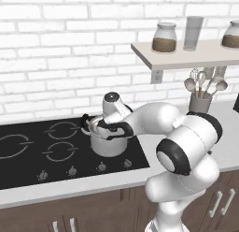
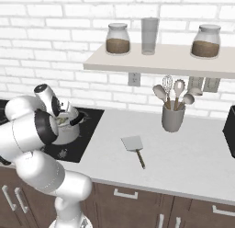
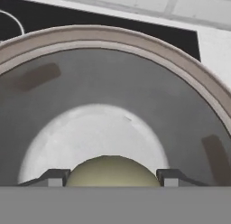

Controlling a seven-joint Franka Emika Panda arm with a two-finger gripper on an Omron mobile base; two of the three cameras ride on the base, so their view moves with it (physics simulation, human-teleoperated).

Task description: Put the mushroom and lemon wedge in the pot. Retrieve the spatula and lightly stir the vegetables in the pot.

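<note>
The steel pot (image 1: 108, 146) stands on the black cooktop (image 1: 28, 168), and its rim (image 3: 135, 38) and bare grey floor fill the hand view. My gripper (image 3: 110, 178) hangs over the pot's mouth, pointing down into it. The yellow-green lemon wedge (image 3: 110, 170) spans the gap between my two fingertips, and the jaws are shut on it. From the right base view the hand (image 2: 64, 116) sits above the pot (image 2: 69, 134). The spatula (image 2: 133, 143) lies flat on the counter to the right of the stove. The mushroom is out of view.
A grey utensil cup (image 2: 172, 117) with spoons and a whisk stands at the back of the counter. Above it a wall shelf (image 2: 160, 62) carries two jars and a glass. A dark appliance (image 2: 229, 130) sits at the far right edge.
</note>
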